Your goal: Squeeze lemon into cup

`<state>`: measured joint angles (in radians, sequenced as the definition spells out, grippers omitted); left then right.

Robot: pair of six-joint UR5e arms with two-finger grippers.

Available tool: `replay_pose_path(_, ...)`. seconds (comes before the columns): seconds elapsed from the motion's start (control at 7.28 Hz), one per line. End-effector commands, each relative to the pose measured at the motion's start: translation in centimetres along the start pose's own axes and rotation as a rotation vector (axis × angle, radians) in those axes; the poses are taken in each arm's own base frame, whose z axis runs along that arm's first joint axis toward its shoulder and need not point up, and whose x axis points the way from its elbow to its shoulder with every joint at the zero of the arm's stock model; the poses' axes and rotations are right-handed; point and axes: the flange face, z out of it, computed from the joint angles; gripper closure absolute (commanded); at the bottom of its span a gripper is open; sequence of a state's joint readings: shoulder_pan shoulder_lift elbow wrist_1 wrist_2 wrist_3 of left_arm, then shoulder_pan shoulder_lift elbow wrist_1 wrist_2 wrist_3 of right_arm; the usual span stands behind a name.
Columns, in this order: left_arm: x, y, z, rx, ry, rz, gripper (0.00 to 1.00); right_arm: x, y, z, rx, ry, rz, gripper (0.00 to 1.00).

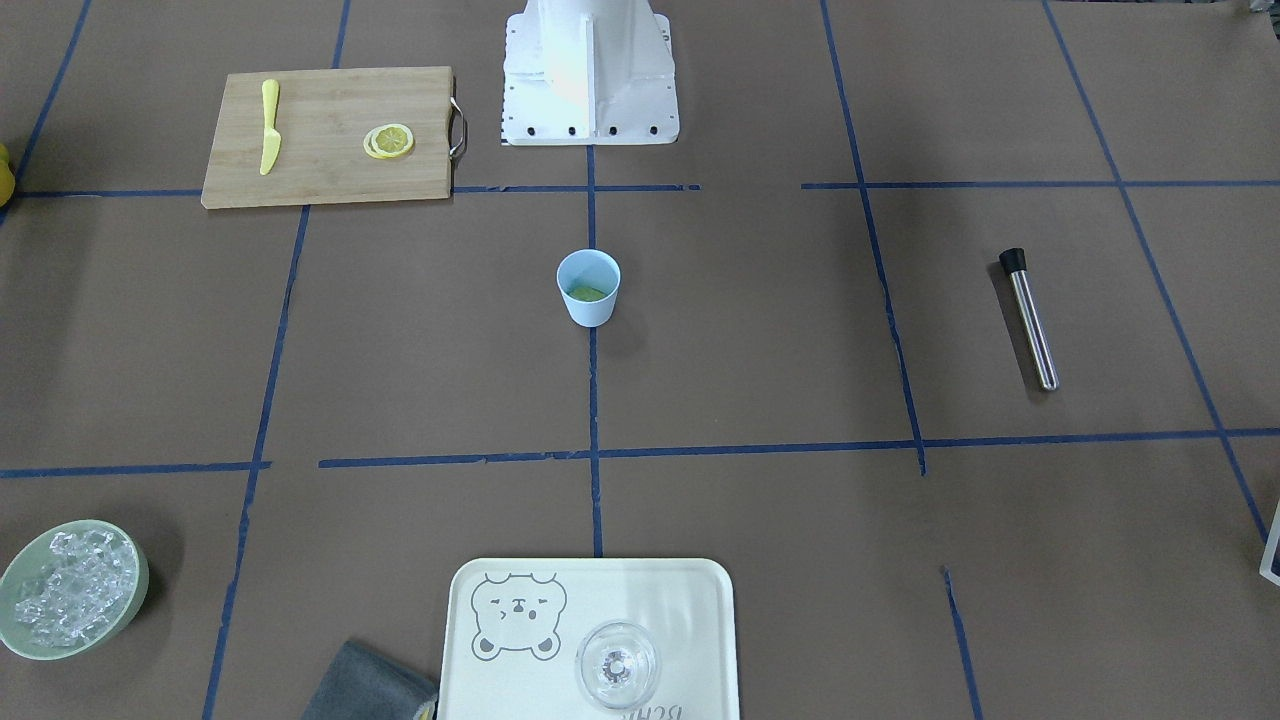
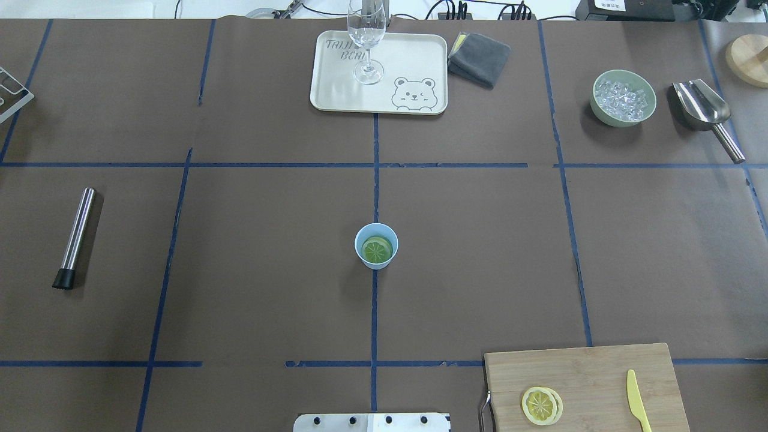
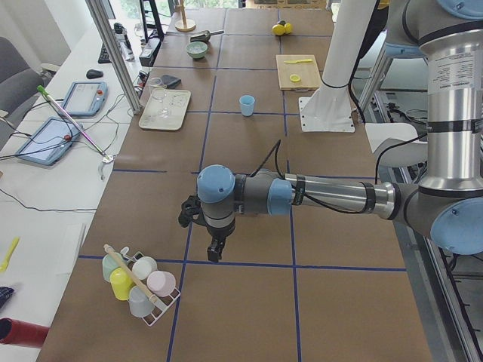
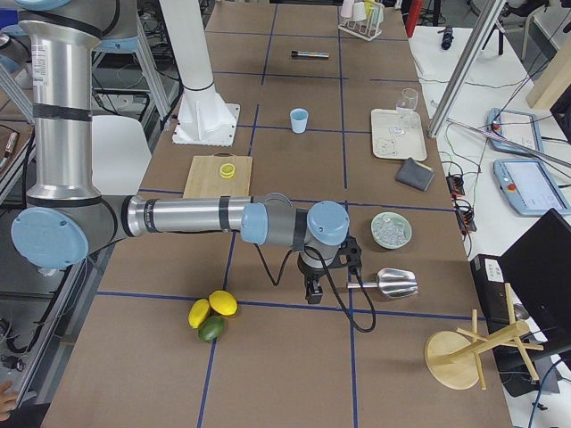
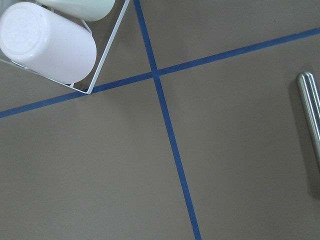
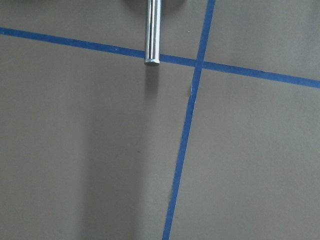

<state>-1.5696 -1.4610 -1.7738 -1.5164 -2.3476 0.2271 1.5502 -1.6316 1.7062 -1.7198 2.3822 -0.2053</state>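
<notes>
The light-blue cup (image 2: pixel 376 246) stands upright at the table's centre, also seen from the front (image 1: pixel 588 290). A round lemon piece (image 2: pixel 378 249) lies flat inside it, cut face up. Two more lemon slices (image 2: pixel 541 405) rest on the wooden cutting board (image 2: pixel 600 369). Both arms are far from the cup. My left gripper (image 3: pixel 216 253) hangs over the table's left end near a rack of cups. My right gripper (image 4: pixel 314 292) hangs over the right end beside a metal scoop. They show only in the side views, so I cannot tell if they are open or shut.
A yellow knife (image 2: pixel 638 408) lies on the board. At the far side are a tray (image 2: pixel 336 90) with a clear glass (image 2: pixel 367 42), a grey cloth (image 2: pixel 479 57), a bowl of ice (image 2: pixel 623 99) and a scoop (image 2: pixel 705 111). A steel muddler (image 2: pixel 75 237) lies left.
</notes>
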Motion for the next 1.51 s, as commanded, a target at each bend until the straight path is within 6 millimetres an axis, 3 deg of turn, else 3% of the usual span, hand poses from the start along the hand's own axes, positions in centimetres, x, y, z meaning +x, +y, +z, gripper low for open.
replay_pose_path(0.0,-0.3,0.1,0.3,-0.007,-0.004,-0.008,0.0,0.0,0.0,0.1,-0.003,-0.004,0.003,0.0)
replay_pose_path(0.41,-1.1,0.6,1.1,-0.033,0.001,-0.125,0.0,0.2,0.3,0.4,-0.009,-0.006,0.042,0.0)
replay_pose_path(1.37,-1.6,0.8,1.8,-0.047,0.008,-0.141,0.0,0.7,0.6,0.8,-0.019,-0.007,0.066,0.0)
